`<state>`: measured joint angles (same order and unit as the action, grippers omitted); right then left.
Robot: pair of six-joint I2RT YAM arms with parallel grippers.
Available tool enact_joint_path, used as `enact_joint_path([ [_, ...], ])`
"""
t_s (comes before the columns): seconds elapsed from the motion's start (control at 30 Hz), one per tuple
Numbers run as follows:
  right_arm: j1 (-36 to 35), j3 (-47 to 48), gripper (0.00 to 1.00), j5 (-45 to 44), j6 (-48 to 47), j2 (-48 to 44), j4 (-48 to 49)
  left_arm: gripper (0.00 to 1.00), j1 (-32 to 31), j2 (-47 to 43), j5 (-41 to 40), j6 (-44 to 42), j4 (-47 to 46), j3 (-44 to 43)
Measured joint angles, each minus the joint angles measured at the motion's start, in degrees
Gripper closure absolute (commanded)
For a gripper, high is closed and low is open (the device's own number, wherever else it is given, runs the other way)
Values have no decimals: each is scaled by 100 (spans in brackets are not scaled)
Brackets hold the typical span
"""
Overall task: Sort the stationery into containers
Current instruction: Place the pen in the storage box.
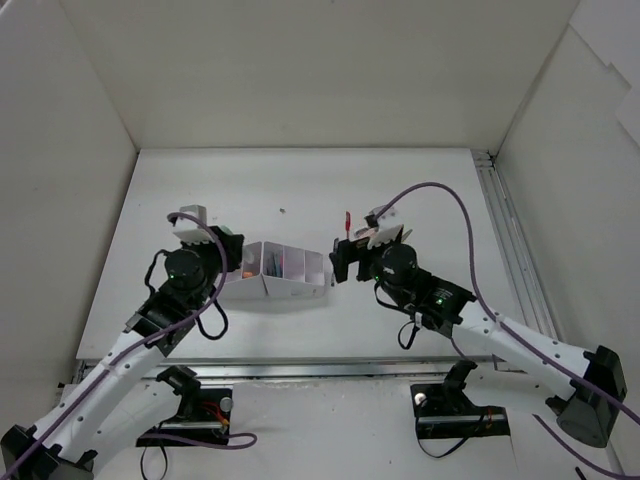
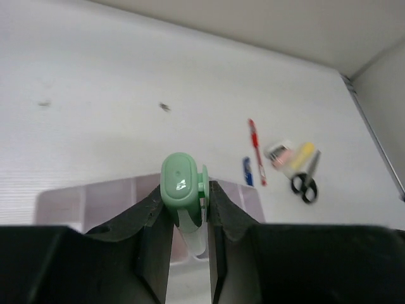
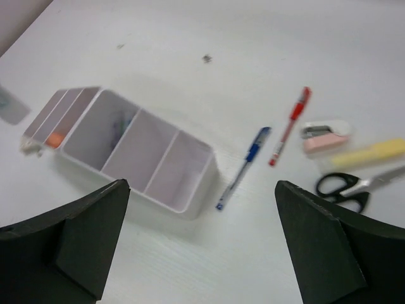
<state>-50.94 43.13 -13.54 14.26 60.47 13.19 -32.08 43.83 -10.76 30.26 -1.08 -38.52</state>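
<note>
Left tool (image 2: 188, 212): closed on a green marker (image 2: 180, 180) at frame centre, cap end toward the camera, with the white organizer (image 3: 204, 183) showing behind it.

Right tool (image 3: 202, 244): jaws spread wide at the lower frame corners, holding nothing, above the tabletop (image 3: 190, 38).

In the right wrist view the organizer sits left of centre, with an orange item (image 3: 57, 138) in a far-left compartment. To its right lie a blue pen (image 3: 243, 166) just beside the end wall, a red pen (image 3: 290, 125), a pale pink item (image 3: 324, 134), a yellow marker (image 3: 373, 152) and scissors (image 3: 345, 187).

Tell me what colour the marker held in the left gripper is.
Green. The marker shows best in the left wrist view.
</note>
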Motion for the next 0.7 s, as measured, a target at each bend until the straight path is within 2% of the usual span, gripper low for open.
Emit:
enact_joint_path([
  [0.13,339,-295,2,-728,361,-835,-461,100,592,-284,-337,-188,66,212],
  [0.27,564,-509,2,-1316,673,-1405,-1064,100,946,-153,-177,-315,37,400],
  [0.43,979,-686,2,-1727,1279,-1768,-1895,100,1005,470,236,-310,-184,415],
  [0.7,1858,-903,2,-1598,2256,-1670,-3062,100,990,1003,634,-315,-590,494],
])
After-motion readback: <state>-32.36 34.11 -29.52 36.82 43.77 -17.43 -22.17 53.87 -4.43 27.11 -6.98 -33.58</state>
